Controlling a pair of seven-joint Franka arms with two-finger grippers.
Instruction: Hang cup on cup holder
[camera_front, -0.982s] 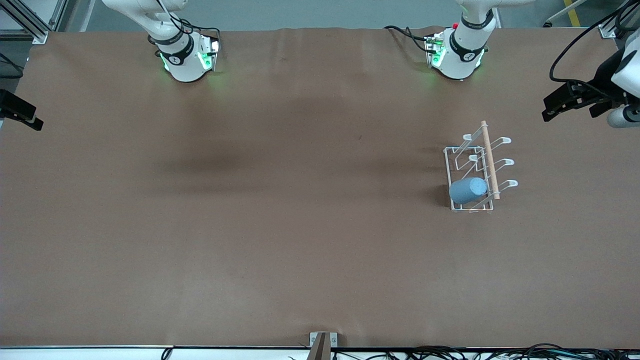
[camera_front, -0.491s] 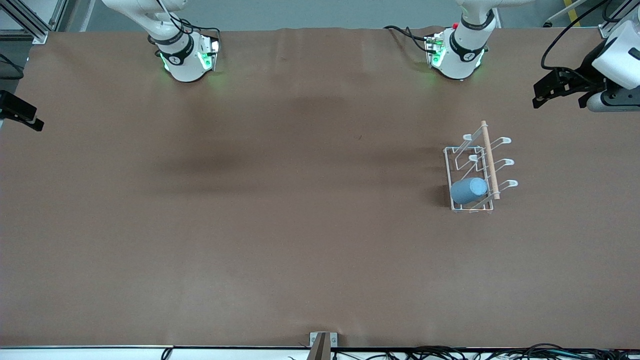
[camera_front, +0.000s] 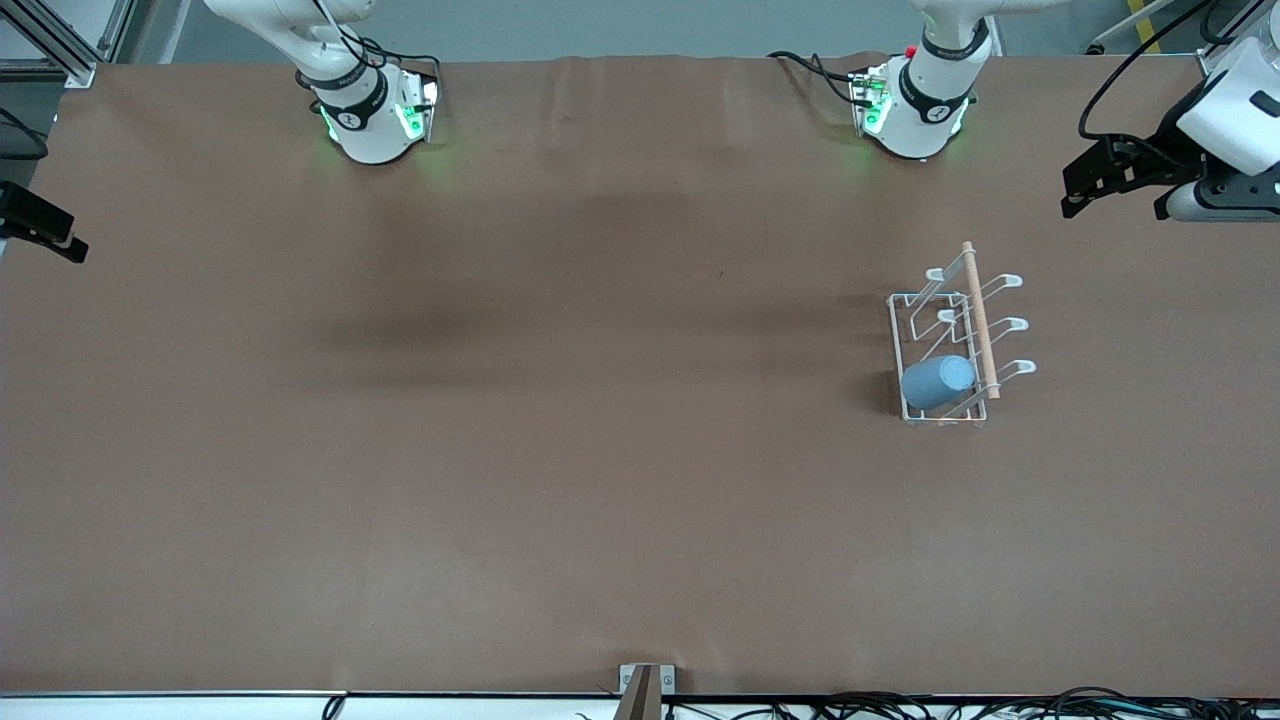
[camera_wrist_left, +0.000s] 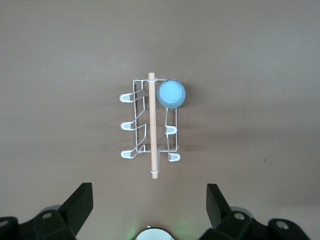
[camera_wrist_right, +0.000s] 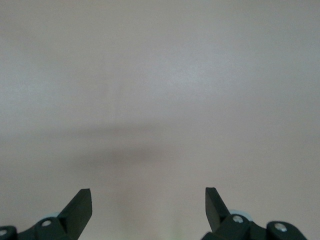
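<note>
Already the cup (camera_front: 937, 381) sits on the rack (camera_front: 910, 300) (prong inside); both open grippers, left (camera_front: 1110, 185) and right (camera_wrist_right: 148, 202), should just stay clear.

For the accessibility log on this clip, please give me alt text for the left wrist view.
A light-blue cup hangs on an end prong of a white wire cup holder with a wooden rod on top, standing on a brown table. The left tool is above it, its two fingers wide open and empty.
</note>
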